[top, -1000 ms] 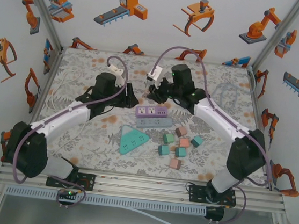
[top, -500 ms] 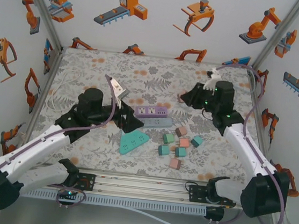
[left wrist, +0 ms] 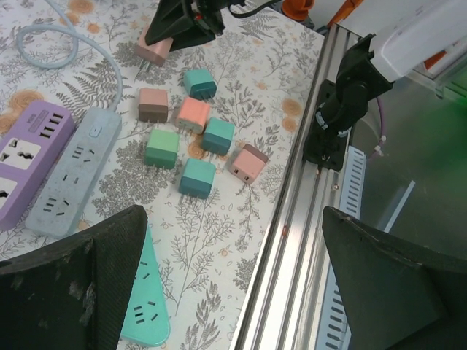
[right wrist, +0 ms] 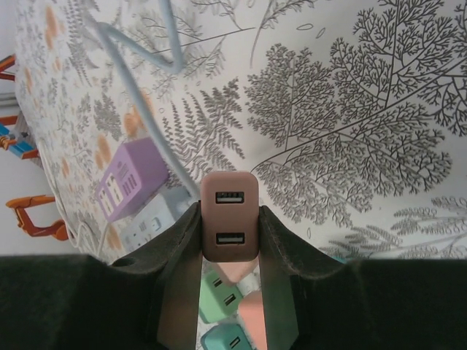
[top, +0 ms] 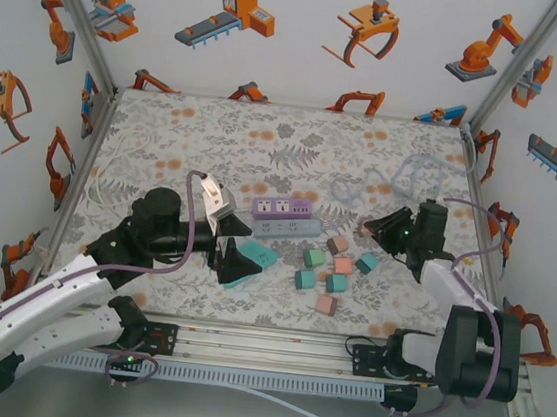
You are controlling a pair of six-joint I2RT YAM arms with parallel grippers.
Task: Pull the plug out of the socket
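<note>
The right hand [right wrist: 229,222] is pinching a pinkish-brown plug [right wrist: 229,216] by its two sides, its dark fingers [right wrist: 182,240] pressed flat against the block, whose face shows two USB slots one above the other. In the top view this hand sits low over the right part of the flower-patterned tabletop [top: 167,125], with the plug apart from every socket. Just beside it lies a cluster of loose plugs [top: 332,270] in pink, green and teal. Farther left, a purple power strip [top: 281,209] and a grey power strip [top: 286,228] lie side by side, touching. A pale blue cable [top: 403,177] loops behind the right hand. The left hand [left wrist: 233,284] is spread wide and holds nothing, hovering over a teal triangular power strip [top: 253,258] near the tabletop's front edge.
</note>
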